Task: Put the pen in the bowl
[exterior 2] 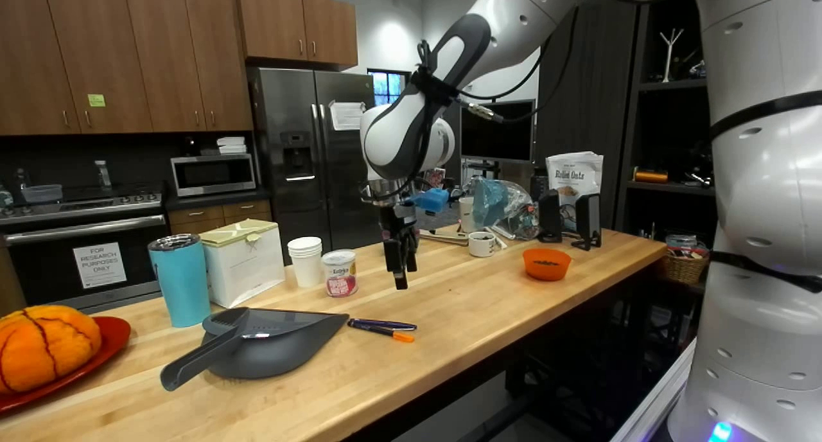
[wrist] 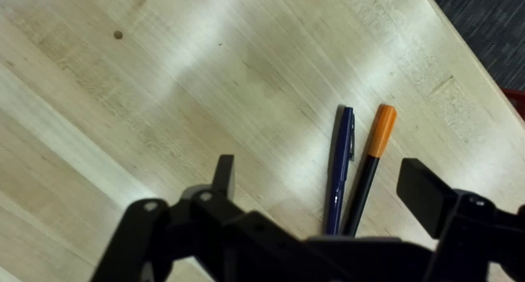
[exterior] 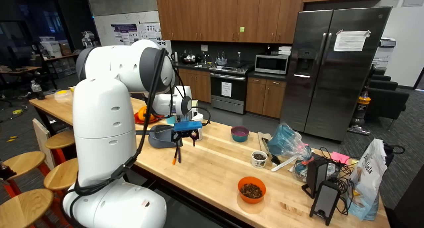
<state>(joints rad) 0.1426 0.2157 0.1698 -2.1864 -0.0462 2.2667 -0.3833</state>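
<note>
A black end effector [wrist: 322, 179] hovers over a wooden surface [exterior 2: 462, 300], its fingers spread with nothing in their grip, as a navy pen [wrist: 340, 171] and an orange-capped pen [wrist: 369, 169] lie below, close together. The pair narrows to a slim V toward the bottom of the wrist view, where the lower ends are hidden; in an exterior view those ends lie at the lip of a grey plastic dustpan [exterior 2: 273, 345], contact unclear. Which pen the task means is uncertain, though the clip on the navy one makes it the likelier pick. Either should prove light, stiff and hardy, but a slick, rounded barrel could roll or twist under an off-centre squeeze. A hold at mid-barrel, clear of the raised clip, the fingers square across its length, looks soundest, with care not to scoop up the neighbour as well. In an exterior view, the destination, a small round maroon bowl [exterior: 239, 132], stands well apart on the same surface; teal shows low on its outside, and whether a second bowl nests beneath cannot be told. Around them, pale laminated timber strips carry fine grain and soft glare. An orange bowl [exterior 2: 546, 273], smooth-walled, holds dark, crumbly bits [exterior: 251, 191]; white paper cups [exterior 2: 306, 262] stand stacked; a blue tumbler [exterior 2: 181, 288] tapers toward its base; and a ribbed, plush-looking pumpkin [exterior 2: 70, 349] sits on a glossy red plate [exterior 2: 114, 339]
</note>
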